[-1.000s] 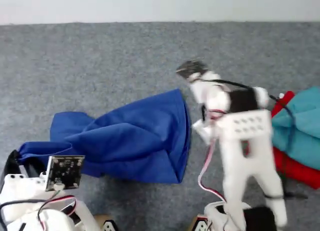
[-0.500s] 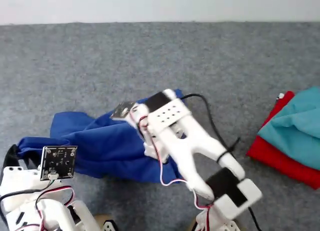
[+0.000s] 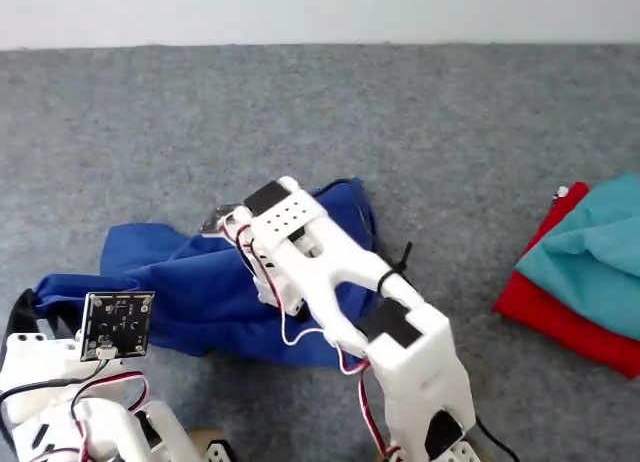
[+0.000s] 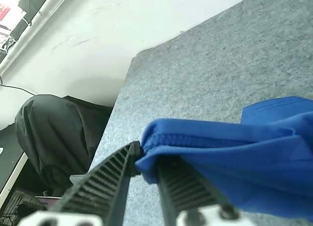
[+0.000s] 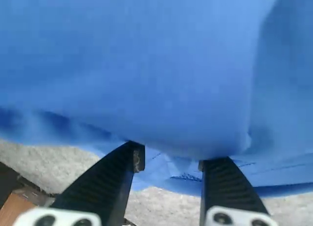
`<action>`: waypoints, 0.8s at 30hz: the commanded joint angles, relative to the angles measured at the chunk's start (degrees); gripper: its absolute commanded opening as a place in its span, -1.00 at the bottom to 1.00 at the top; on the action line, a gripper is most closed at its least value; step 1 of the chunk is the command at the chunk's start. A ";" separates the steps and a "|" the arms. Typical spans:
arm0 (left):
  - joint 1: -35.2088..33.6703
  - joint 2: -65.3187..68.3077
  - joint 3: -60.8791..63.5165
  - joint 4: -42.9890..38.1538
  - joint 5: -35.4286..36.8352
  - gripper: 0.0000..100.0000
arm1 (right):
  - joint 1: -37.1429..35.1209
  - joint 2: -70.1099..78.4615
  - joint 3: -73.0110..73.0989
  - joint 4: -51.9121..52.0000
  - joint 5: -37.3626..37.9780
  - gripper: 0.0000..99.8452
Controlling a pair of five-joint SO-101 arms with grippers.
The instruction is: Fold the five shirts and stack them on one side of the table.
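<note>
1. High view first: we see the blue shirt (image 3: 190, 282) lying bunched on the grey desk (image 3: 300, 112), on the left arm's side, with one corner drawn out toward the left edge.
2. At that corner we find the left tool (image 4: 146, 158). In the left wrist view its two black fingers (image 4: 105, 179) are pressed together on the shirt's stitched hem, so it is pinching the cloth, and the rest of the shirt spreads away from it across the desk.
3. From the near edge, the right arm (image 3: 340, 282) slants over the middle of the blue shirt, its wrist end above the cloth's far edge.
4. In the right wrist view the right tool (image 5: 173, 160) has its fingers spread apart. Blue cloth lies right at their tips and between them, but we see nothing gripped.
5. On the right arm's side of the desk, well apart from the blue shirt, a teal shirt (image 3: 595, 262) lies on top of a red shirt (image 3: 560, 327), both folded and partly cut off by the picture's edge.
6. A white wall (image 3: 320, 12) runs along the far edge of the desk.
</note>
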 commanded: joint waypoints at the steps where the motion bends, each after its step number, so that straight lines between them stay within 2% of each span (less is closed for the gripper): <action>1: -0.44 -0.35 0.13 -1.05 0.53 -0.97 | -0.84 1.27 -4.75 3.47 -0.79 -0.72; 4: -0.44 -0.35 0.13 -1.05 0.53 -0.97 | -0.84 2.07 -5.10 5.41 -0.88 -0.78; 16: -0.53 -0.35 0.13 -1.05 0.53 -0.97 | -0.48 -0.66 -2.73 7.16 -3.60 -0.77; 20: -0.53 -0.35 0.13 -1.05 0.53 -0.97 | -1.27 -7.34 0.44 7.16 -3.69 -0.64; 24: -0.53 -0.35 0.13 -1.14 0.53 -0.97 | -1.54 -12.18 6.24 6.99 -3.52 -0.63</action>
